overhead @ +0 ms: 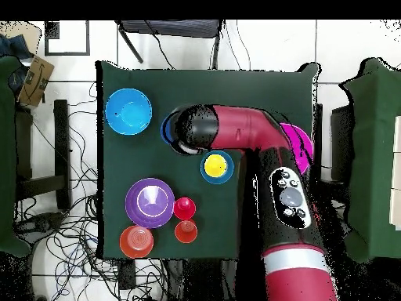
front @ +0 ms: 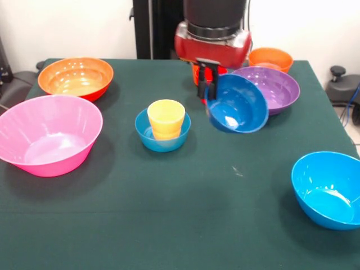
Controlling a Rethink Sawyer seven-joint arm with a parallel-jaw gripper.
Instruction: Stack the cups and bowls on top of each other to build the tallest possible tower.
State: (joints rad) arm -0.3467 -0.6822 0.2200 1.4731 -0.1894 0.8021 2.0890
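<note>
A: Front view has the claw (front: 207,84) pinching the rim of a tilted blue bowl (front: 236,103), lifted off the desk (front: 185,214).

B: I'd level it before lowering it onto a wider bowl.

A: The purple bowl (front: 274,88) sits on the desk behind it, and a red cup (front: 198,73) hides behind the claw.

B: The yellow cup (front: 166,119) stands in a small blue bowl (front: 162,134) mid-desk. Best clear both when swinging.

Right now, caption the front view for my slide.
Gripper lifts a tilted blue bowl by its rim in front of the purple bowl.
</note>
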